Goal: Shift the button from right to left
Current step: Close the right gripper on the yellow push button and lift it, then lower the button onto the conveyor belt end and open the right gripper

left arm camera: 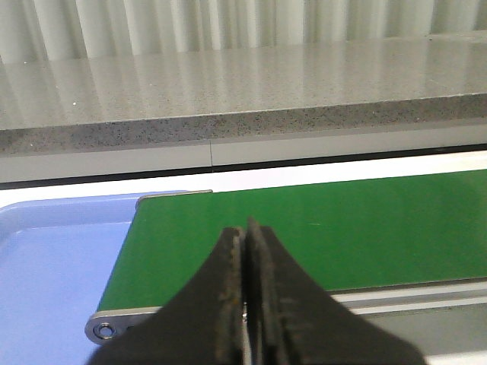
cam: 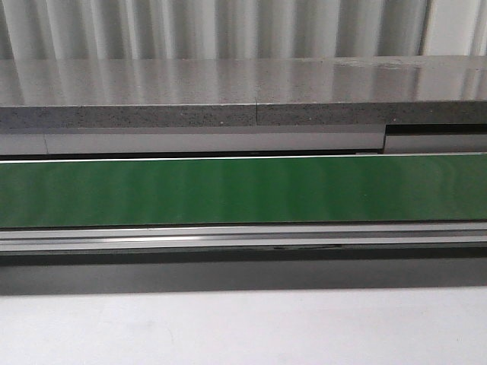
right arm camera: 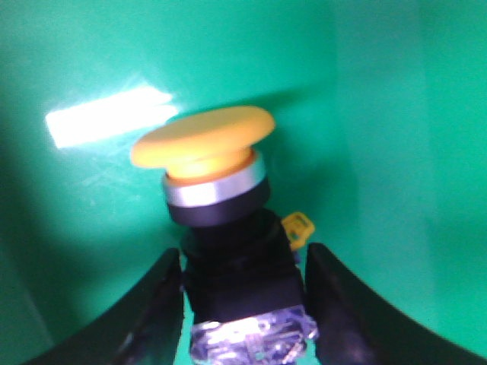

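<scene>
The right tool (right arm camera: 243, 304) is seen in its wrist view with its two black, curved fingers (right arm camera: 156, 315) set on either side of the button (right arm camera: 224, 228). The fingers most likely grip the button's body from both sides, with the jaws apart. The button is shown tilted, with a broad, smooth orange-yellow mushroom cap, a silvery ring beneath it, a black collar and body, and a pale glossy block at the end nearest the camera. A small yellow tab is seen at the side of the black body. The button is surrounded by a green container (right arm camera: 380, 114) with smooth, slightly shiny plastic walls, on which a bright reflection is seen.

The left tool (left arm camera: 245, 304) is seen with its dark, worn fingers (left arm camera: 228, 296) pressed together, nothing being held between them. Beyond it a matte green conveyor belt (left arm camera: 304, 228) is seen, ending at a metal roller frame. Beside that end a pale blue tray (left arm camera: 53, 266) with a raised rim is seen; the part in view holds nothing.

In the front view the conveyor belt (cam: 243, 190) is shown running across the picture, bordered by aluminium rails. Behind it a speckled grey stone-like ledge (cam: 228, 95) is seen, and in front a white table (cam: 243, 327). Neither tool is in that view.
</scene>
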Motion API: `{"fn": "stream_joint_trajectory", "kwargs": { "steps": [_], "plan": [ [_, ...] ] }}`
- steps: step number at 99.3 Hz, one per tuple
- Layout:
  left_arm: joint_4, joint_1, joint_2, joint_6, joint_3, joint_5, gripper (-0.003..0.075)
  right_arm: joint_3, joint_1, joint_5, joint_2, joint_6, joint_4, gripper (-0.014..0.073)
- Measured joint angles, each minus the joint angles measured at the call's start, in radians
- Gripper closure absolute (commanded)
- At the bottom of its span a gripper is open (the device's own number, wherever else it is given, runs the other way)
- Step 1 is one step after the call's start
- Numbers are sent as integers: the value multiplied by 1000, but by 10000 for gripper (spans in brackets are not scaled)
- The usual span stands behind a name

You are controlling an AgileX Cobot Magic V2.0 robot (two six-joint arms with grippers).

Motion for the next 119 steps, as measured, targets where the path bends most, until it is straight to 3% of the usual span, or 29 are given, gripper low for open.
{"fn": "stream_joint_trajectory", "kwargs": {
  "steps": [23, 42, 62, 100, 110, 119],
  "plan": [
    [0, 0, 0, 0, 0, 0, 740, -46, 44, 135, -125, -2, 56, 426],
    [0, 0, 0, 0, 0, 0, 740, -49, 138, 166, -272, -2, 101, 426],
    [0, 0, 0, 0, 0, 0, 740, -31, 236, 227, -304, 12, 118, 426],
    [0, 0, 0, 0, 0, 0, 740, 151, 276, 113, -298, 40, 134, 426],
    [0, 0, 0, 0, 0, 0, 740, 163, 276, 95, -283, 42, 139, 355],
    [0, 0, 0, 0, 0, 0, 740, 165, 276, 79, -280, 42, 149, 192]
  ]
}}
